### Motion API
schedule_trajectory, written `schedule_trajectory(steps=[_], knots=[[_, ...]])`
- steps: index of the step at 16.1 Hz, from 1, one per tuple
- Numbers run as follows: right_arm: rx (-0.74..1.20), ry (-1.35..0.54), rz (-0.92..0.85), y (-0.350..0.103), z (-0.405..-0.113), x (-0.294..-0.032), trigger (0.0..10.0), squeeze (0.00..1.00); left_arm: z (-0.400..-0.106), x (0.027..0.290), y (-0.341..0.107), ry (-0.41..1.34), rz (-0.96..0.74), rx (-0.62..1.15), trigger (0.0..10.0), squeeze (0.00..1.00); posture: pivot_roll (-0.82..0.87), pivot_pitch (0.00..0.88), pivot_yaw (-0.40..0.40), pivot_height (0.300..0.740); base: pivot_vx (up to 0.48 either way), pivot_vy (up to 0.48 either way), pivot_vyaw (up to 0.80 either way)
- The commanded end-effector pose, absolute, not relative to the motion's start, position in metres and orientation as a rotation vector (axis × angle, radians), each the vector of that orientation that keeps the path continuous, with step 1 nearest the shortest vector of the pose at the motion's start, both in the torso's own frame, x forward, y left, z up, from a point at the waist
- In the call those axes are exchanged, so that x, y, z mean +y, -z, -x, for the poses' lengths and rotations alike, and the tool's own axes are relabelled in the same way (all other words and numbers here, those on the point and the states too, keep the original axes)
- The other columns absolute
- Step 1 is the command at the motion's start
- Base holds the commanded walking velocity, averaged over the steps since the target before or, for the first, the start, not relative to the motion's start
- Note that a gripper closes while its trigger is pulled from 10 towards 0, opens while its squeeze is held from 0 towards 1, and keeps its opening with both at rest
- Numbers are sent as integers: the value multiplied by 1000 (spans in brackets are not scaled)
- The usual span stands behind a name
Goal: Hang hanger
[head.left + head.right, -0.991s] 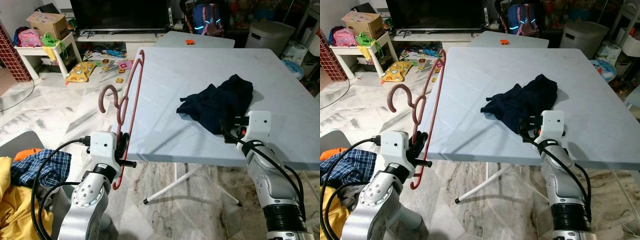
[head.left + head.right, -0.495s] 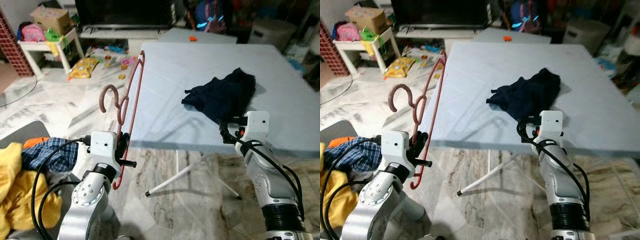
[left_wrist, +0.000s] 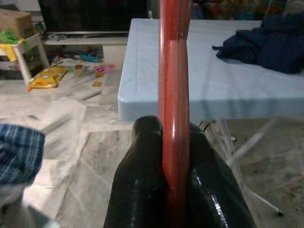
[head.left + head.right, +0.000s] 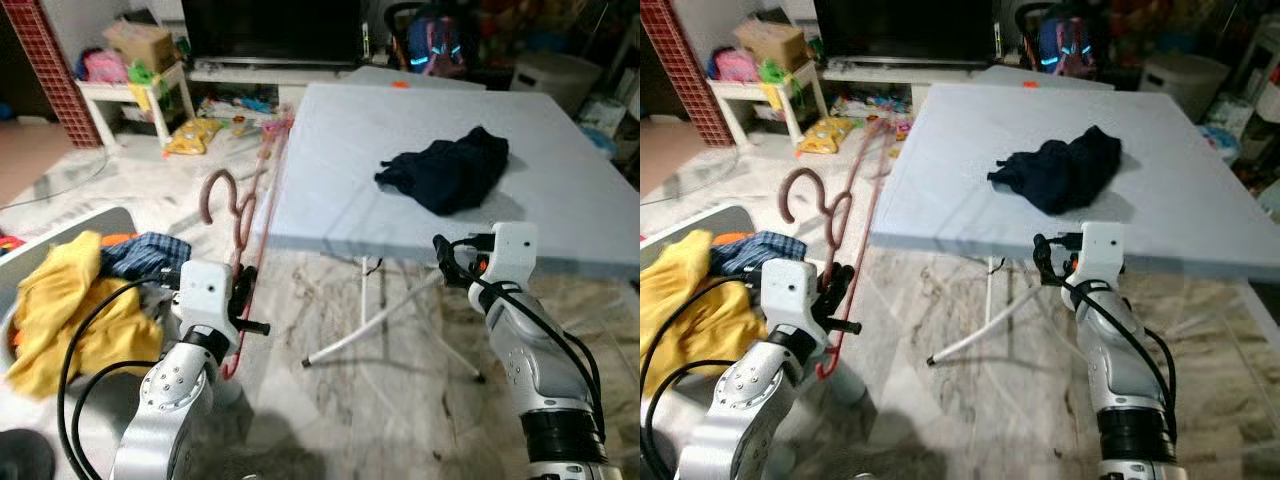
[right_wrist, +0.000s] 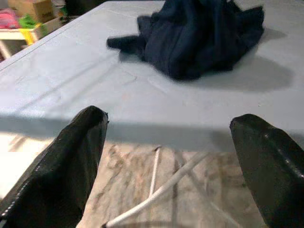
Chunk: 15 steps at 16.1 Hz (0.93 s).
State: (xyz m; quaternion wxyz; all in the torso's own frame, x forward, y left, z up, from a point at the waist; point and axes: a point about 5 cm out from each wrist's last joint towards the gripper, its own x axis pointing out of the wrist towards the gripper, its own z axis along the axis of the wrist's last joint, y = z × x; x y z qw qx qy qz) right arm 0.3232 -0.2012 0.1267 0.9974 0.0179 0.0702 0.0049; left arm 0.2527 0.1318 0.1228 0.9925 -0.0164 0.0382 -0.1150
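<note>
Left gripper (image 3: 173, 187) clenched on the reddish-pink plastic hanger (image 4: 248, 215), now backed away from the pale blue table (image 4: 430, 215); right gripper (image 5: 166, 156) gapes empty.

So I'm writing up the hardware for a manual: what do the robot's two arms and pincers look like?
Both arms are silver metal with rounded joint housings and loose black cables looping along them. Each wrist carries a white, boxy block. The left pincer and right pincer each have two long, glossy black fingers with rounded tips. The right arm has a ribbed black band near its base.
</note>
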Motion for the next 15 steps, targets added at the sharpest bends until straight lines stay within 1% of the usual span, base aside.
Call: schedule_trajectory(steps=[1,5,6,7,9,11,12,14,15], knots=[[138,-12,-41,-129,-322,-203,10000,0,-252,129,-125,250,30,68,10000,0,-105,0,26,740,-277,0,0],[146,-24,-28,-129,-322,-202,10000,0,-253,127,-124,259,29,69,10000,0,-111,0,27,740,-277,0,0],[144,-40,-1,-129,-322,-201,10000,0,-254,126,-124,263,30,66,10000,0,-112,0,28,740,0,0,0],[134,-68,67,-131,-322,-199,10000,0,-255,126,-121,270,14,88,10000,0,-114,0,28,740,0,0,0],[116,-89,168,-133,-325,-200,10000,0,-256,127,-109,358,-39,170,10000,0,-117,0,28,740,0,0,0],[100,-167,201,-136,-327,-200,10000,0,-256,134,-100,447,-64,244,10000,0,-120,0,26,740,0,0,0],[69,-247,295,-140,-326,-197,10000,0,-254,138,-92,554,-94,306,10000,0,-129,0,26,740,0,0,0],[66,-335,383,-140,-324,-198,10000,0,-252,144,-85,649,-128,377,10000,0,-131,0,26,740,0,0,0],[75,-409,446,-139,-321,-199,10000,0,-251,146,-81,701,-140,420,10000,0,-136,0,27,740,0,0,0]])
